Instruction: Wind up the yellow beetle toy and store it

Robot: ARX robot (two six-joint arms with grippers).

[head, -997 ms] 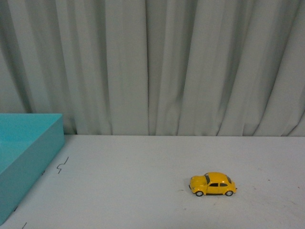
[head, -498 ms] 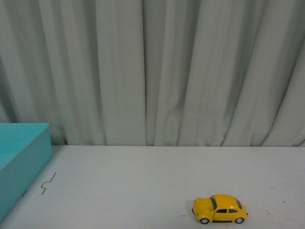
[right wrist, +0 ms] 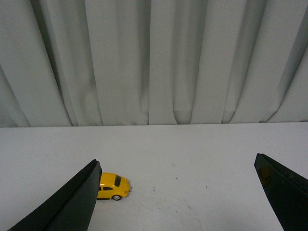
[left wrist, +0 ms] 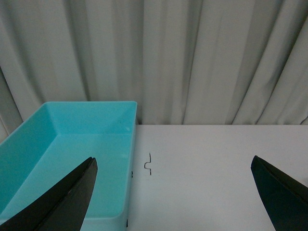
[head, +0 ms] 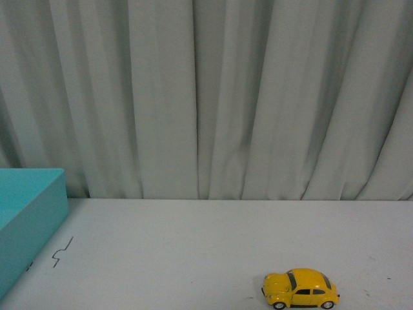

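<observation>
While left gripper (left wrist: 173, 161) and right gripper (right wrist: 177, 160) hang spread wide and empty: one yellow beetle toy (head: 301, 289), on its wheels on white table (head: 193, 248), right of centre, well apart from teal bin (head: 39, 213) at left.

- I see a grey curtain (head: 206, 97) hanging in folds behind the white table (head: 193, 245).
- Teal bin (head: 32, 216) on the table's left side.
- Black squiggle (head: 62, 252) marked just beside the bin.
</observation>
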